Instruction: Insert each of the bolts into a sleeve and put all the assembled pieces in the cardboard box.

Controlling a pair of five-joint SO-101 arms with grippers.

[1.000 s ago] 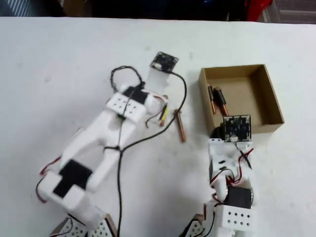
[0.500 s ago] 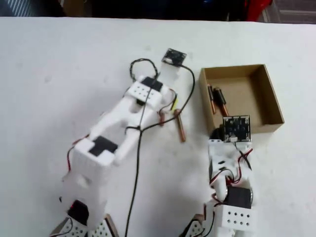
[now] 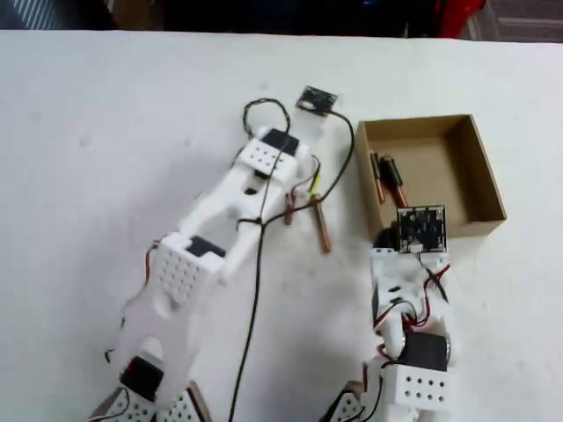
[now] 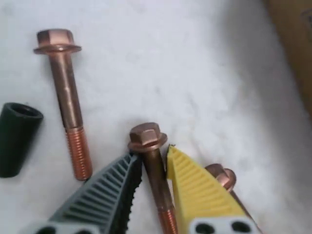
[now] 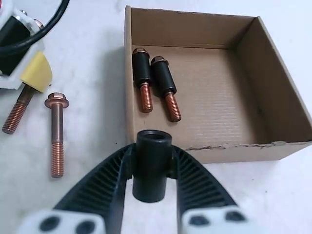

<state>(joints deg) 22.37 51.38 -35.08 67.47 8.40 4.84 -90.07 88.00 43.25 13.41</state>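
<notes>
Pairing the gripped bolt with the waiting sleeve is, as we judge it, the step in hand. The left hand [image 4: 152,154] is clamped on a bolt [image 4: 146,137], its gray and yellow fingers pinching the shank just under the head. This leaves the threaded end free on the wrist side of the grip. We cannot tell from these views whether that bolt has left the tabletop [image 3: 106,114] or is resting on it. A spare bolt [image 5: 56,131] lies flat just beside the left hand, on its yellow-finger side, between the two hands.

The right hand [image 5: 151,150] is closed on a black sleeve [image 5: 151,170], holding it upright with its open mouth facing up. Just beyond this hand's fingertips stands the cardboard box [image 5: 204,152]. Two finished pieces [image 5: 142,73] [image 5: 163,84] lie side by side near the box wall that faces the left hand.

To do this well, we would first lift the bolt straight up, so its tip does not drag on or knock the spare beside it. We would then turn the left wrist until the threaded end points down over the sleeve's mouth, and line up the two axes before lowering. The right hand should hold firm and steady. The left should push slowly and ease off if the threads catch on the rim, since a tilted entry would likely jam or twist the sleeve out of its grip.
</notes>
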